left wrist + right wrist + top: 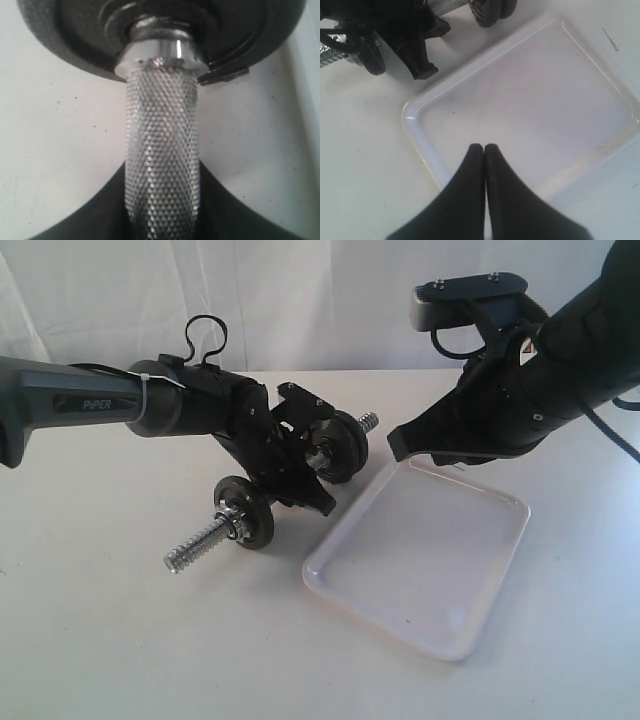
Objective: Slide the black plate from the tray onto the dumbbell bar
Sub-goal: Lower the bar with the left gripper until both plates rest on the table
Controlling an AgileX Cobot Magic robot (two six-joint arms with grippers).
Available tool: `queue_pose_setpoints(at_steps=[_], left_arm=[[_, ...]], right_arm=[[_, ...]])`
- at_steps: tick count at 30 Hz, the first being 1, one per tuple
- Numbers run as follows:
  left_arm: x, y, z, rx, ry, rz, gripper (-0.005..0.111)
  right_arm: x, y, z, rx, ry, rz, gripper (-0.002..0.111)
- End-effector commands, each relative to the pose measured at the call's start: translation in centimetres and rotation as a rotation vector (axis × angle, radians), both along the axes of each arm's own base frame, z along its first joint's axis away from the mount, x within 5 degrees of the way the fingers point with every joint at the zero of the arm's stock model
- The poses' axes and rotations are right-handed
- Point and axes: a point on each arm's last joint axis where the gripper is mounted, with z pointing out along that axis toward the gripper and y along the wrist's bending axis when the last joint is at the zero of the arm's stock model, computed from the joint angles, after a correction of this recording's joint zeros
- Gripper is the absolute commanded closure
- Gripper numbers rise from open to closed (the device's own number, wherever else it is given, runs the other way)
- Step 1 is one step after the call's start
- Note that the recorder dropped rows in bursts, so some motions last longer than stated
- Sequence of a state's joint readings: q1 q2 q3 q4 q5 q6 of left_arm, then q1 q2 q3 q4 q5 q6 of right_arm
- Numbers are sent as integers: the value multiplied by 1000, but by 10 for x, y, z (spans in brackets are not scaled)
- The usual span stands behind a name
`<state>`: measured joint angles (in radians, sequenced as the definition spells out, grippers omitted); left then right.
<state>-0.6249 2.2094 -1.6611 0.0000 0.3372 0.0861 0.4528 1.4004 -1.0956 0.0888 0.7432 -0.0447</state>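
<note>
The dumbbell bar [195, 547] lies on the table left of the tray [420, 570], and my left gripper [300, 465] is shut on its knurled middle [162, 165]. One black plate [245, 512] sits on the near end of the bar and two black plates [340, 445] on the far end. The left wrist view shows one plate [75, 35] pressed against the bar's collar. Inside, the white tray [530, 100] holds nothing. My right gripper [400, 445] hangs over the tray's far edge, fingers together [484, 147] and holding nothing.
A white cloth backdrop hangs behind the white table. The bar's threaded ends stick out past the plates. The right arm's dark body [560, 370] fills the upper right above the tray.
</note>
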Motion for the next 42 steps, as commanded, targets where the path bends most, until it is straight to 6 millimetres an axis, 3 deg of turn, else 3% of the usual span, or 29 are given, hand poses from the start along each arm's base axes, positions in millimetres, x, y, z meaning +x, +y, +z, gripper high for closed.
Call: queue_pose_setpoints(at_steps=[1, 5, 8, 21, 29, 42], left_arm=[[-2, -1, -9, 7, 30, 6, 62], [-2, -1, -9, 7, 30, 6, 45], [-2, -1, -9, 10, 31, 5, 40], [-3, 0, -8, 11, 30, 4, 40], [-4, 0, 10, -11, -1, 2, 40], [-4, 1, 13, -6, -4, -1, 40]], right_arm=[[0, -2, 2, -3, -17, -3, 108], [0, -2, 2, -3, -17, -3, 108], [0, -2, 2, -3, -17, -3, 108], [0, -2, 2, -3, -17, -3, 108], [0, -2, 2, -3, -17, -3, 108], [0, -2, 2, -3, -17, -3, 108]])
